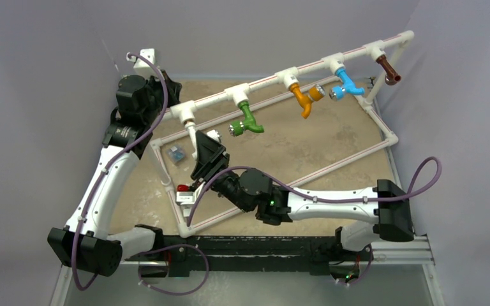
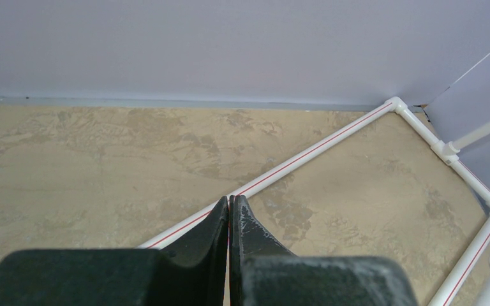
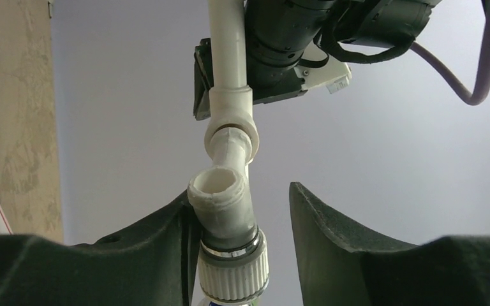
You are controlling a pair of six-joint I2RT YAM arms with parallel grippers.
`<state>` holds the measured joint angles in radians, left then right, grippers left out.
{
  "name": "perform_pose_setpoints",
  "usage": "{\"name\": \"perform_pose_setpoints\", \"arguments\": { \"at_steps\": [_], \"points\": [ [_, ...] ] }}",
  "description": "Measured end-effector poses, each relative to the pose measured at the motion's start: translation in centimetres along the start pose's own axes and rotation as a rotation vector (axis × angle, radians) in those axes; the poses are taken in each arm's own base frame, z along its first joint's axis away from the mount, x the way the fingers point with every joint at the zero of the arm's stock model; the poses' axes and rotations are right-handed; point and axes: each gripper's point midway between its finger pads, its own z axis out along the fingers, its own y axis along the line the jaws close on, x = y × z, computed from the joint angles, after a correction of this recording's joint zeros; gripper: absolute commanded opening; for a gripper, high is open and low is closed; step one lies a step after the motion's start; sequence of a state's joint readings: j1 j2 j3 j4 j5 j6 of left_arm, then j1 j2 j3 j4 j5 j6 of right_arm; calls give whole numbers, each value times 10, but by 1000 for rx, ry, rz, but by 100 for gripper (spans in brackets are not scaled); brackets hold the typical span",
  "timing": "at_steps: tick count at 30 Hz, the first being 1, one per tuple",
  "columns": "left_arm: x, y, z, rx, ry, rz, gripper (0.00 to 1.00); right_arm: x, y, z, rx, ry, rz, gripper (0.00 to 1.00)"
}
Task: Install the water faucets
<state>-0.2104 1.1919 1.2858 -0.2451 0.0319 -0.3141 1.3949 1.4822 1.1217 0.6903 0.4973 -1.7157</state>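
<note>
One white plastic faucet (image 3: 223, 213), ribbed knob (image 3: 233, 275), within matte black right claw (image 3: 241, 191)

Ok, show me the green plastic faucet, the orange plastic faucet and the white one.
Green plastic faucet (image 1: 249, 120): top view, its body.
Orange plastic faucet (image 1: 302, 100): top view, its spout.
White plastic faucet (image 3: 230, 220): right wrist view, its body.

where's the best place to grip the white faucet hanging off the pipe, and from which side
Probably the short body of the white faucet, between spout mouth and ribbed end, pinched across its sides, coming in from that free end: the other end sits in the T fitting.
</note>
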Motion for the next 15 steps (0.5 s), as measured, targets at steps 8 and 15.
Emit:
{"name": "perform_pose_setpoints", "arguments": {
  "at_steps": [8, 15],
  "points": [
    [0, 0, 0, 0, -1, 0, 0, 2, 10, 3, -18, 10, 35, 6],
    [-1, 1, 1, 0, -1, -1, 0, 4, 10, 4, 15, 24, 193, 0]
  ]
}}
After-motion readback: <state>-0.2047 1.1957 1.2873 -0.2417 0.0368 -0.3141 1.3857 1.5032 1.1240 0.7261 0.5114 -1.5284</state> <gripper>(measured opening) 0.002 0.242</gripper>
